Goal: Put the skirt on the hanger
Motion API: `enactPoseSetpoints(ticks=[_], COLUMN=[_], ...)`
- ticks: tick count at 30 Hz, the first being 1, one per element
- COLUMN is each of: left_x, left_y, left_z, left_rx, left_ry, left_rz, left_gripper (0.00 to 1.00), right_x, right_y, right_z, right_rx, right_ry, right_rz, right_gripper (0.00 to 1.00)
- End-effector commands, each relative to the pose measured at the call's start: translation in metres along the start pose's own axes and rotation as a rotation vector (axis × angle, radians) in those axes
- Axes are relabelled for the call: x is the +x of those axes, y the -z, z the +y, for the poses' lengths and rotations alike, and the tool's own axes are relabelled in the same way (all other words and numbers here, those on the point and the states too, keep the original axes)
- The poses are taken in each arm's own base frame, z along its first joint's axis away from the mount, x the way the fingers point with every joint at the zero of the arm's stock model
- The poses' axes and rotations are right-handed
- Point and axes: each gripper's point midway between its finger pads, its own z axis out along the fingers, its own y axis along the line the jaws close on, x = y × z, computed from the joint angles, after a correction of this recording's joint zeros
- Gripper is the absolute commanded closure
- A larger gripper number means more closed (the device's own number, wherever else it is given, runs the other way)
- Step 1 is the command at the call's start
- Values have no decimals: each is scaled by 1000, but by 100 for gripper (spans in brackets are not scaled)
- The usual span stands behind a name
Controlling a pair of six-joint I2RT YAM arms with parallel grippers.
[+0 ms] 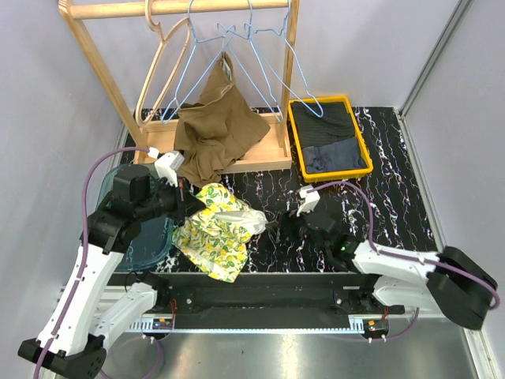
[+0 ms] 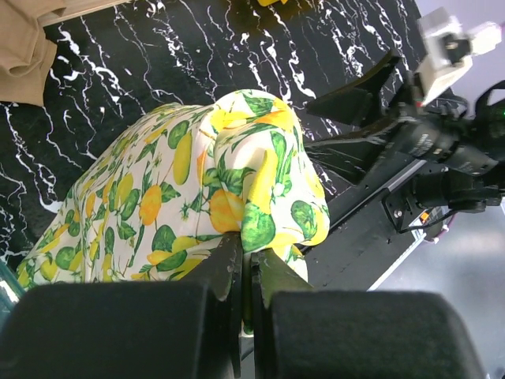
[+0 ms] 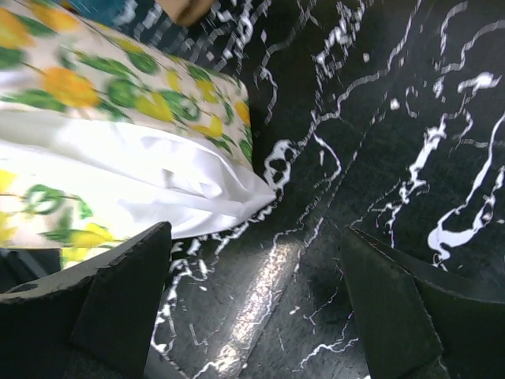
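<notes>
The skirt, white with yellow lemons and green leaves, hangs from my left gripper above the black marble table at front left. It also fills the left wrist view and the upper left of the right wrist view, white lining showing. My left gripper is shut on the skirt's edge. My right gripper is open and empty just right of the skirt, fingers spread over bare table. Wire and wooden hangers hang on the wooden rack at the back.
A brown garment hangs on the rack and drapes over its base. A yellow bin with dark clothes stands at back right. A teal tray sits at the table's left edge under my left arm.
</notes>
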Motion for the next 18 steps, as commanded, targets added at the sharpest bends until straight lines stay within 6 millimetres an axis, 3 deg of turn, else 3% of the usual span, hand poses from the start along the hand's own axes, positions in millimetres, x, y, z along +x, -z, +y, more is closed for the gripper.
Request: enactPoseSetpoints(ticks=[1, 4, 8, 13, 18], left_x=[-17, -14, -8, 5, 12], left_y=[11, 12, 14, 9, 8], left_z=[-8, -11, -10, -4, -6], left_rx=[6, 24, 23, 18, 39], left_ry=[-48, -44, -42, -26, -20], left_rz=[-62, -58, -60, -32, -17], left_gripper=[100, 100, 100, 100, 100], right_x=[-4, -1, -5, -21, -21], right_y=[-22, -42, -70, -81, -95], right_z=[3, 7, 33, 60, 67], right_rx=[14, 24, -71, -179, -207], right_ry=[-28, -15, -14, -20, 14], right_rz=[-25, 8, 19, -11, -9], right_gripper=[7, 10, 14, 12, 10])
